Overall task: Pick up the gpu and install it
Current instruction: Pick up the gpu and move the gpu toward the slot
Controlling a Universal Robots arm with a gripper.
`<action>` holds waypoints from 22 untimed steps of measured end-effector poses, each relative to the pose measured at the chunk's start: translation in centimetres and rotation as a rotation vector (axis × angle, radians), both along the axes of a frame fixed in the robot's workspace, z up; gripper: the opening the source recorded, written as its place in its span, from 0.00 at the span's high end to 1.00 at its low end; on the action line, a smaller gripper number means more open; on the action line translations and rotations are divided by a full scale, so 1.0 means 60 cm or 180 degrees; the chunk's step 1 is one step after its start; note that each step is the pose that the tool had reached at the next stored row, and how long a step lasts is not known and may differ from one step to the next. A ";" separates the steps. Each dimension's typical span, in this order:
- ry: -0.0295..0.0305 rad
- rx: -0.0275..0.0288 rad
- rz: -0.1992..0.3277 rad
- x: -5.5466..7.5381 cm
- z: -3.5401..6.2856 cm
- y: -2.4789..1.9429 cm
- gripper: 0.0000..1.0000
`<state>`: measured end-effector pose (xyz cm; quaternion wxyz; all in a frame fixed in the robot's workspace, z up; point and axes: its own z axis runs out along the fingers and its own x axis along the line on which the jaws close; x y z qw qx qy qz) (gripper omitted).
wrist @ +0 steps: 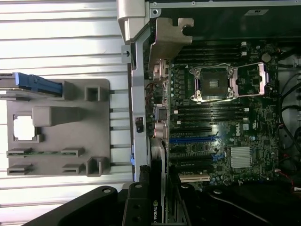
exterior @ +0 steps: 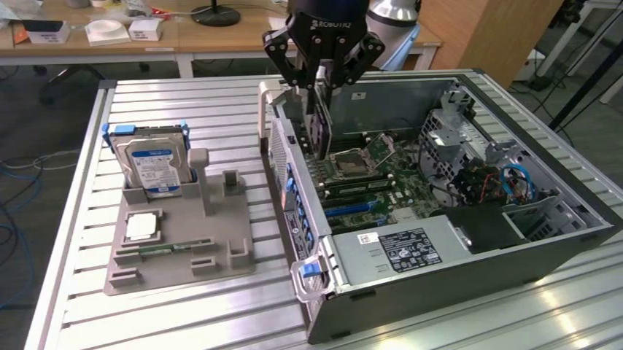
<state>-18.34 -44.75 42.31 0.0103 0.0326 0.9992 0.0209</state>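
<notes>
My gripper (exterior: pixel 319 76), jaws clamped on the gpu (exterior: pixel 322 124), holds it over the motherboard (exterior: pixel 389 182) of the open computer case (exterior: pixel 545 219), just inside the case's rear wall (exterior: pixel 280 149). The pickup looks done and installation is in hand; I judge seating calls for lining its lower edge with a blue expansion slot (wrist: pixel 193 140). The card hangs on edge, long axis seemingly upright.

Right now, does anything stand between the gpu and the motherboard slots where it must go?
Nothing visible does. The hand holds the gpu on edge above the open computer case, and the blue expansion slots on the motherboard lie uncovered.
</notes>
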 end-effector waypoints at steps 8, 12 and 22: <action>0.0000 0.0000 0.0003 0.010 0.000 0.0000 0.74; 0.0000 0.0000 0.0006 0.015 0.000 0.0000 0.74; 0.0000 0.0000 0.0011 0.029 0.000 0.0000 0.74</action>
